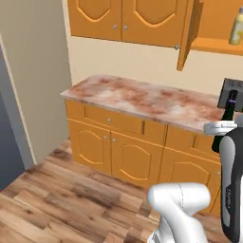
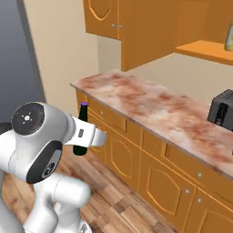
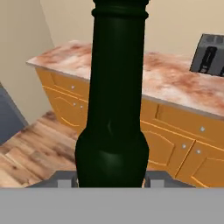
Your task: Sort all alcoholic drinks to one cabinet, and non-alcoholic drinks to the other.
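Fingers (image 3: 111, 183) clamped on the dark green bottle (image 3: 113, 96), held upright in front of the worktop (image 2: 150, 104). Best kept vertical and lifted clear of the worktop edge, toward a cabinet apart from the yellow bottle (image 1: 236, 27).

Glossy white rounded arm (image 2: 41, 136) with dark joint discs, black forearm panel

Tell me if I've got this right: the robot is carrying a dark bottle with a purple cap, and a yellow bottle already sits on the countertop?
Not quite. The gripper does carry the dark bottle, but the yellow bottle stands on the open upper cabinet's shelf, not on the countertop. The left base view shows it.
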